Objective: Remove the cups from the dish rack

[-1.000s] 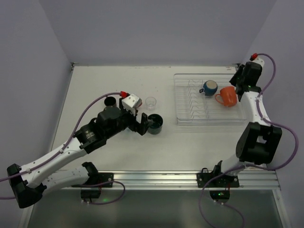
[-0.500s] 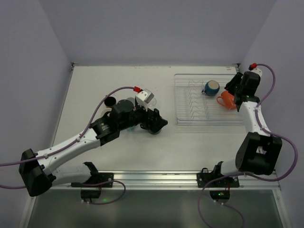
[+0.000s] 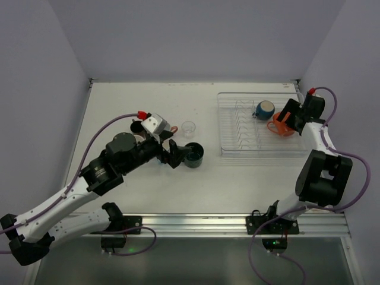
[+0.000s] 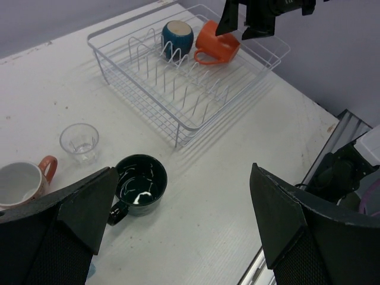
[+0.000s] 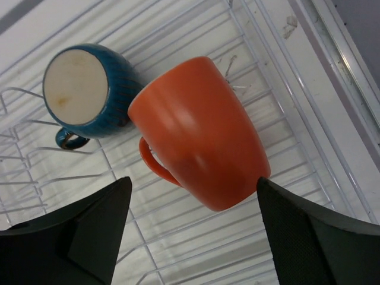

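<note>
The white wire dish rack [image 3: 249,144] [image 4: 155,101] [image 5: 196,243] stands at the right. Two cups lie in it: an orange one [image 3: 278,126] [image 4: 217,47] [image 5: 199,127] and a dark blue one [image 3: 264,109] [image 4: 178,38] [image 5: 83,89]. My right gripper [image 3: 287,119] [image 5: 193,181] is open above the orange cup. On the table stand a dark teal cup [image 3: 193,155] [image 4: 141,183], a clear glass tumbler [image 3: 189,126] [image 4: 79,140] and a salmon-handled cup [image 4: 21,184]. My left gripper [image 3: 174,153] [image 4: 183,178] is open and empty beside the teal cup.
The table's right edge runs close beside the rack [image 5: 332,65]. The metal rail with the arm bases [image 3: 237,219] lines the near edge. Purple walls close off the back and both sides.
The right gripper has opened and come down over the orange cup. The left arm swung over the teal cup and back to its left, its gripper still open.
</note>
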